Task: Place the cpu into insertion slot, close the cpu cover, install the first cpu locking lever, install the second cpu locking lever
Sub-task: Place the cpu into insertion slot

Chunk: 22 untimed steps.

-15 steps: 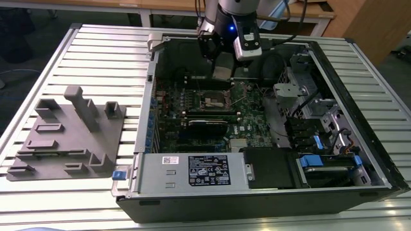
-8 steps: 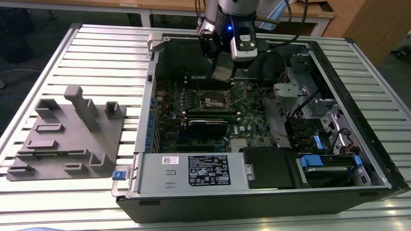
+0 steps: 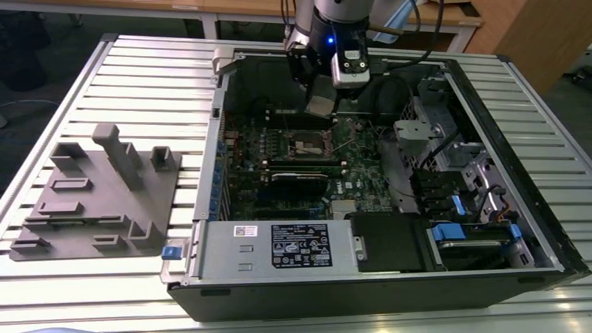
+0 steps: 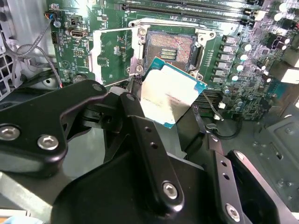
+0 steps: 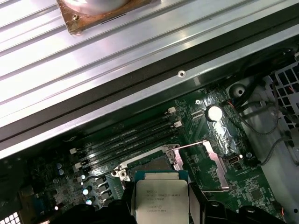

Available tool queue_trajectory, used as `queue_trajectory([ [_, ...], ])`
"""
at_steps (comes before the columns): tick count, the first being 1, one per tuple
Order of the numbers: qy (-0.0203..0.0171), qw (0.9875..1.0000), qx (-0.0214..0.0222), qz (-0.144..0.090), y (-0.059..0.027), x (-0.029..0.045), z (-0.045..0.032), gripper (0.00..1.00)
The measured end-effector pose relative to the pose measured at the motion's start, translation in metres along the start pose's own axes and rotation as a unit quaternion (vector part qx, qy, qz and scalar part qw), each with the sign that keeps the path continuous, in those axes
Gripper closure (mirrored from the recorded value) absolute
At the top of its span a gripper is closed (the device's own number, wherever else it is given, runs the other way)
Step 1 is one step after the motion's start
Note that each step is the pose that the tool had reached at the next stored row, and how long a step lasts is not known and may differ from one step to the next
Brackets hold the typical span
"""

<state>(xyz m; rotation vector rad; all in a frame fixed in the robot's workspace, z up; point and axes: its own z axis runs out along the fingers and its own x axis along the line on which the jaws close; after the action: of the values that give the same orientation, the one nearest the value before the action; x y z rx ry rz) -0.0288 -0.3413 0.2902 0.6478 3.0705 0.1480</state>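
My gripper [image 3: 322, 105] is shut on the cpu [image 4: 168, 93], a small square chip with a silver-tan top and a teal rim. It holds the chip tilted, just above the board inside the open computer case. The insertion slot [image 4: 168, 46] lies bare below and a little ahead of the chip, its dark contact field showing. The cpu cover [image 4: 114, 51], a thin silvery frame, is swung open flat beside the slot. In the first wrist view the cpu [image 5: 161, 200] sits between the black fingers [image 5: 125, 207], close to the insertion slot [image 5: 149, 165], with the cover [image 5: 205, 163] folded out to the side.
The green motherboard [image 3: 361, 173] fills the case floor. Memory slots [image 5: 126, 137] run beside the socket. A power supply with a label plate [image 3: 277, 246] sits at the case front, and drive bays [image 3: 462, 180] stand on the exterior view's right. A grey fixture block [image 3: 102, 194] rests on the slatted table.
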Motion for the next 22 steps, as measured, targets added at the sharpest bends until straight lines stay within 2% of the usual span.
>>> queue_trajectory([
  [8, -0.0019, 0.9998, -0.0004, 0.020, 0.0000, 0.0000, 0.0002, 0.46],
  [16, -0.0025, 0.9996, -0.0006, 0.027, 0.0000, 0.0000, 0.0003, 0.46],
  [19, -0.0047, 0.9987, -0.0010, 0.051, 0.0000, 0.0000, 0.0005, 0.46],
  [22, -0.0070, 0.9971, -0.0015, 0.076, -0.0001, 0.0000, 0.0008, 0.46],
])
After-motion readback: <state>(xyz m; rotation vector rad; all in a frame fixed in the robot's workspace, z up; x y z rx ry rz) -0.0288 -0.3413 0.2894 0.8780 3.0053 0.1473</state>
